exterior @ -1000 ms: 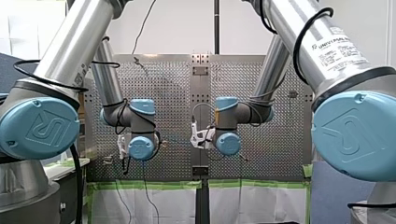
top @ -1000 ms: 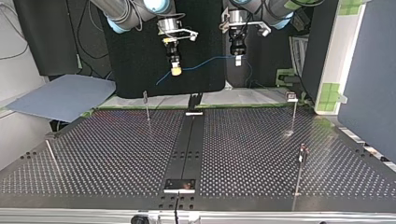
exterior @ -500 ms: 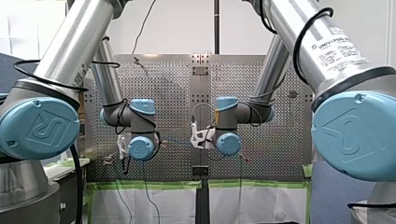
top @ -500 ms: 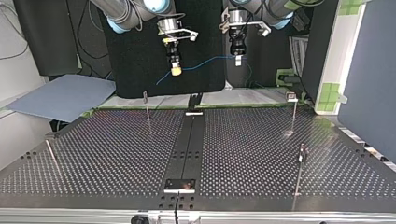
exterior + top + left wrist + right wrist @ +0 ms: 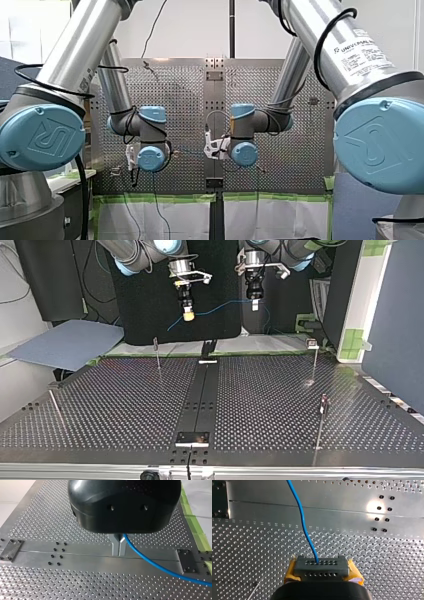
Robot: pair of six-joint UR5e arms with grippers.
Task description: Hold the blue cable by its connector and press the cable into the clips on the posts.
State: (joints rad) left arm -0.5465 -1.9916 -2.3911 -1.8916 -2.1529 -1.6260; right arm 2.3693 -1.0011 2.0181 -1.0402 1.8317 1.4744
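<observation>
In the top view both grippers hang high above the far edge of the table. The blue cable (image 5: 222, 306) runs between them, its spare end drooping beyond each. My right gripper (image 5: 188, 316), with yellow pads, is shut on the grey connector (image 5: 322, 570); the cable (image 5: 303, 522) leaves the connector's face ahead of the fingers. My left gripper (image 5: 119, 547) has its metal fingers shut on the cable (image 5: 155, 563), which trails off to one side. In the top view it (image 5: 255, 305) hangs at the right. Thin posts with clips (image 5: 157, 352) (image 5: 314, 360) (image 5: 322, 422) stand on the table, well below the cable.
The perforated table (image 5: 125, 405) has a smooth central rail (image 5: 200, 395) with a small plate at its near end. A slanted rod (image 5: 55, 407) stands at the top view's left. A blue sheet (image 5: 65, 342) lies beyond the left edge, a black panel (image 5: 150, 295) behind the grippers.
</observation>
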